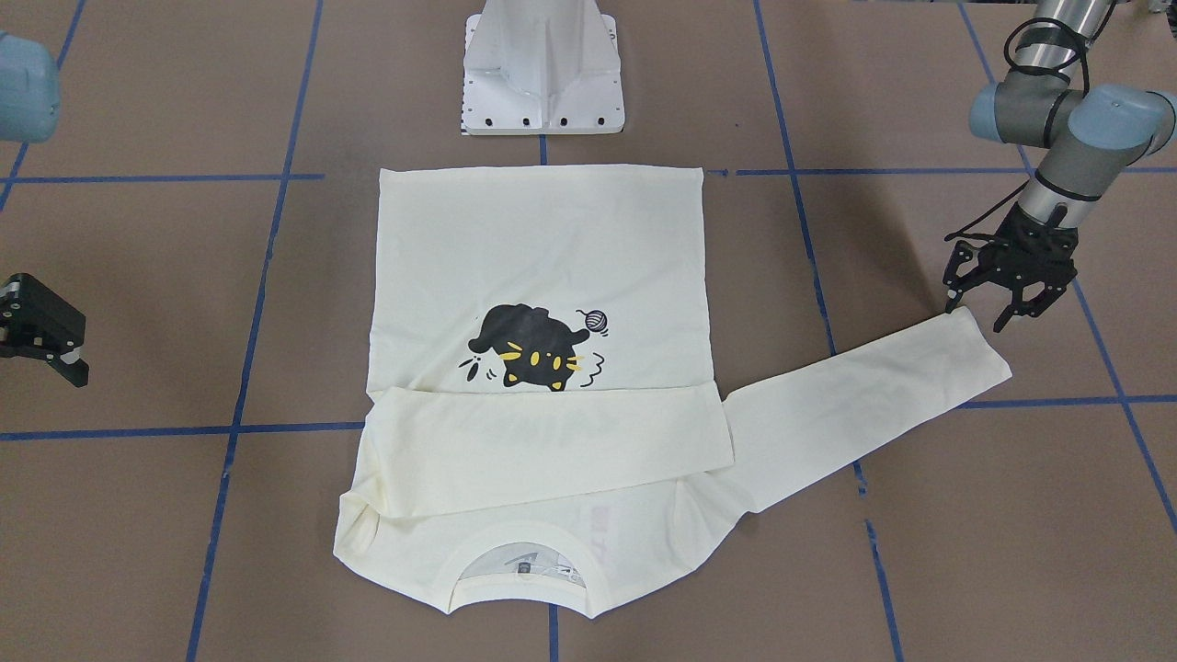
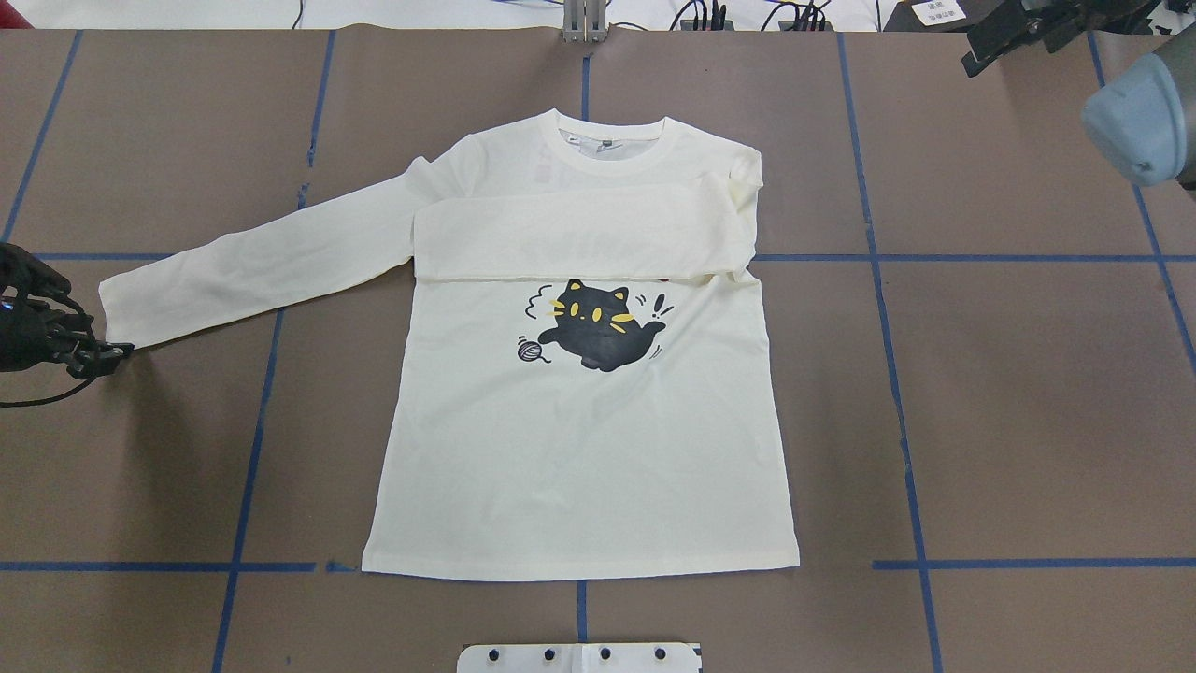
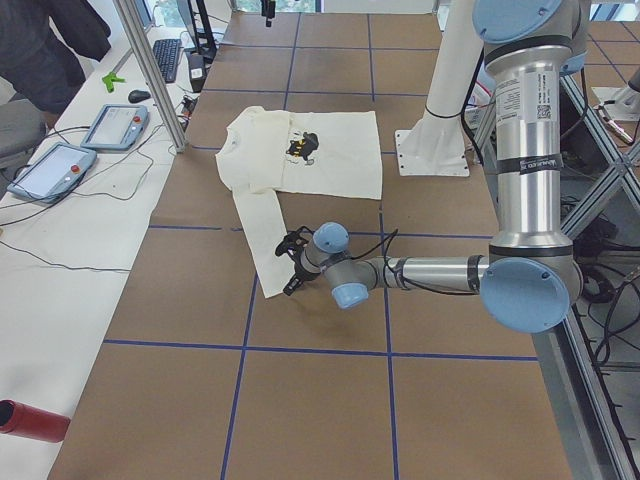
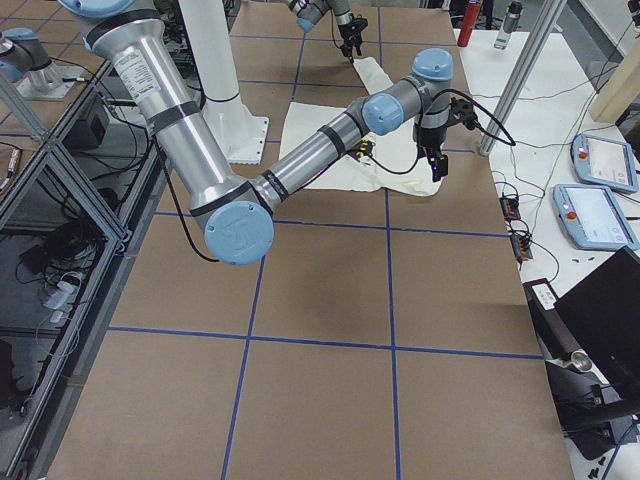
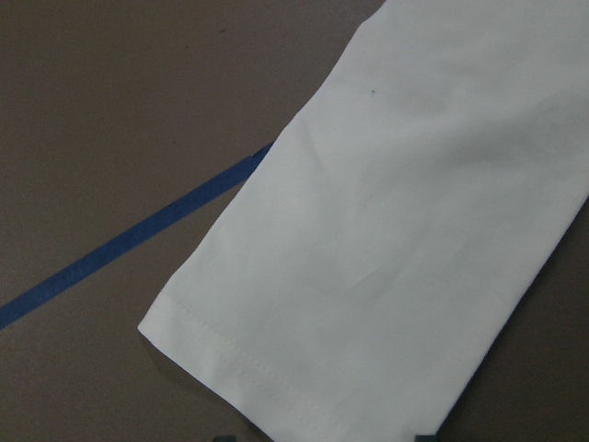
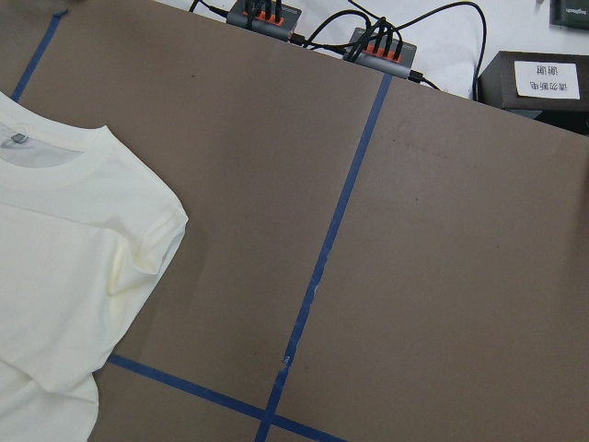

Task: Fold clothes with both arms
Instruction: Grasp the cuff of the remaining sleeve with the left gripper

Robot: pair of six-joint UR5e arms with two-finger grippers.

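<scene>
Overhead: shirt [image 2: 579,449] flat on the brown table [image 2: 1028,421], cat print up, hem near the robot, collar far; folded sleeve [image 2: 579,234] lying across the chest; outstretched sleeve [image 2: 262,262] reaching left; left gripper [image 2: 105,354] at its cuff [image 2: 117,304].
Front-facing: left gripper [image 1: 975,316] partly open, gripping nothing, one fingertip just beside the cuff; right gripper [image 1: 46,340] cut by the frame edge, well apart from the shirt, finger spread impossible to tell; white pedestal [image 1: 542,92] just beyond the hem.
Left side: near arm low over the table, gripper beside the sleeve end.
Right side: right gripper [image 4: 437,172] pointing down near the shirt's shoulder.
Left wrist: cuff across the middle and right of the frame, its edge over blue tape [image 5: 129,249].
Right wrist: collar and shoulder at left, crossing tape lines on bare table, power strips [image 6: 267,14] at the far edge.
</scene>
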